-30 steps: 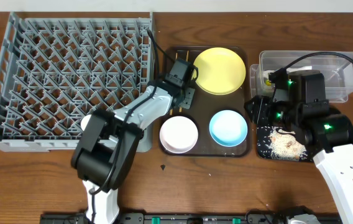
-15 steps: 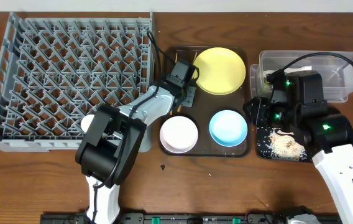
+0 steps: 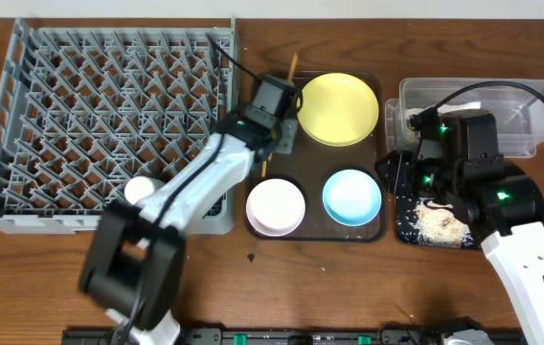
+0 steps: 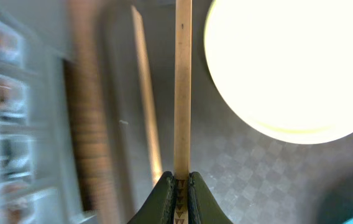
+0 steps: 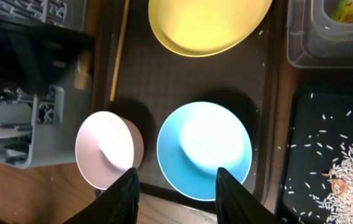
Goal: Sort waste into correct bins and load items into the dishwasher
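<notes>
Left wrist view: my left gripper (image 4: pixel 178 182) pinches a chopstick (image 4: pixel 183 87) beside the yellow plate (image 4: pixel 294 62), right gripper (image 5: pixel 178 196) spread above the blue bowl (image 5: pixel 204 149)

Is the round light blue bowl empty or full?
Empty. The round light blue bowl shows only its bare inside in the right wrist view, with no food or crumbs in it.

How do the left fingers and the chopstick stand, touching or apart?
Touching. The left wrist view shows the chopstick pinched between the left fingers, with no gap visible.
</notes>
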